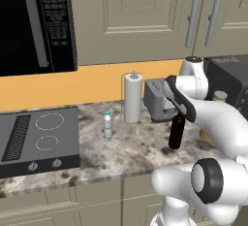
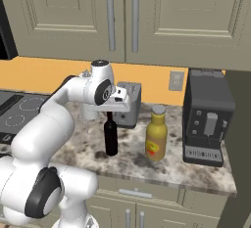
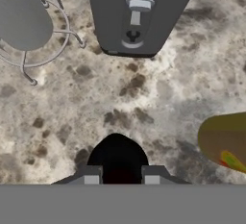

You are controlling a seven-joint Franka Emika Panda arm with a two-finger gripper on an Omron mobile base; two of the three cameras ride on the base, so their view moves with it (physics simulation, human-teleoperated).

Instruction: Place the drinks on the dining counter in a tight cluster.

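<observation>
A: What did we see at the jaws (image 3: 118,177)?

B: In the hand view we looked straight down on the wine bottle (image 2: 111,136). Its black top sat between the two fingertips (image 3: 89,175), which stood close on either side of it. We could not tell whether they pressed it.

A: And from the base cameras?

B: In the right base view the hand was directly above the bottle's neck. The bottle stood upright on the marble countertop (image 1: 121,154).

A: Where were the other drinks?

B: The juice bottle (image 2: 156,139) stood just beside the wine bottle, apart from it, near the black coffee machine (image 2: 206,117). The water bottle (image 1: 107,124) stood well apart, beside the paper towel roll (image 1: 133,97) and near the stovetop (image 1: 38,137).

A: What lay behind the wine bottle?

B: The grey toaster (image 3: 139,14).
</observation>
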